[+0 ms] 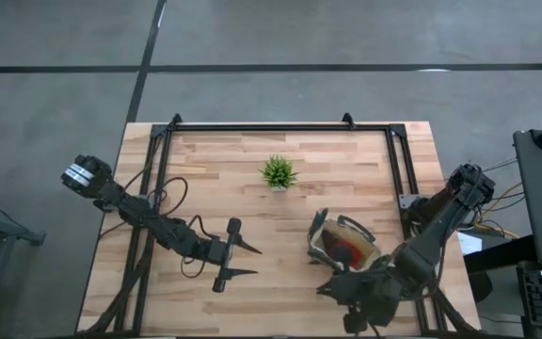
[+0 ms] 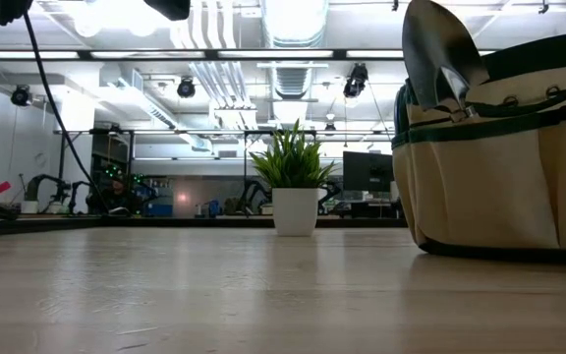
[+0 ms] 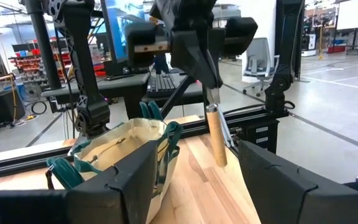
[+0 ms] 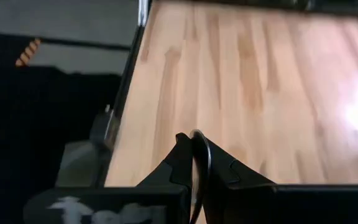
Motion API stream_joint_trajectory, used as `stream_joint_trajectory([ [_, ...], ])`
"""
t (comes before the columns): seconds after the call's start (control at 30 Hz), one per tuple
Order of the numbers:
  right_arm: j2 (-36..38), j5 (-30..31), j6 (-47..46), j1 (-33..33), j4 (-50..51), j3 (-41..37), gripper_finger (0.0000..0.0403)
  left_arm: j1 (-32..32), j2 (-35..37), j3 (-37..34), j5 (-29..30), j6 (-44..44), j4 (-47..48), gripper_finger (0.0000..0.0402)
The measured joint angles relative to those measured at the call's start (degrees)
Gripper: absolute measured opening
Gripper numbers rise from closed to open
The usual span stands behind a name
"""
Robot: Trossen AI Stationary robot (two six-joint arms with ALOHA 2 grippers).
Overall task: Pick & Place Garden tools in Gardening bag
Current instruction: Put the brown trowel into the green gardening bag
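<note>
Trowel point(image 3: 216, 134), wooden handle hanging down, is clamped in the right gripper point(image 3: 207, 81) just beside the gardening bag point(image 1: 343, 243), on the side away from the potted plant point(image 1: 278, 173); the right wrist view shows the fingers pinched on its thin metal edge point(image 4: 197, 163). Another silver trowel blade point(image 2: 442, 54) sticks up from a pocket on the outside of the bag, and something red point(image 1: 351, 248) lies inside. Well apart from the bag, the left gripper point(image 1: 248, 261) waits above the table point(image 1: 215, 160), its fingers spread wide and empty.
</note>
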State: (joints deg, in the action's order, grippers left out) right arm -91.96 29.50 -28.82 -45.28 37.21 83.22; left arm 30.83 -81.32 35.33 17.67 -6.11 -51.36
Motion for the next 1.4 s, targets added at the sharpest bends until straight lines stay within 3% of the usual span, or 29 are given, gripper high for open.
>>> stream_joint_trajectory([
  [0.37, -0.8, 0.5, -17.5, -2.1, 18.5, -0.1, 0.0008, 0.0, 0.0, 0.0, 0.0, 0.1, 0.5, 0.0229],
  [0.57, 0.5, 0.9, -17.5, -1.0, 21.1, 0.1, 0.0008, 0.0, 0.0, 0.0, 0.0, 1.2, 1.4, 0.0229],
  [0.93, 0.5, 3.7, -16.8, -0.6, 32.2, 7.7, 0.0008, 0.0, 0.0, 0.0, 0.0, 1.2, 1.5, 0.0229],
  [1.4, -5.0, 2.8, -17.9, -0.7, 29.5, 1.8, 0.0008, 0.0, 0.0, 0.0, 0.0, 1.2, 2.3, 0.0230],
])
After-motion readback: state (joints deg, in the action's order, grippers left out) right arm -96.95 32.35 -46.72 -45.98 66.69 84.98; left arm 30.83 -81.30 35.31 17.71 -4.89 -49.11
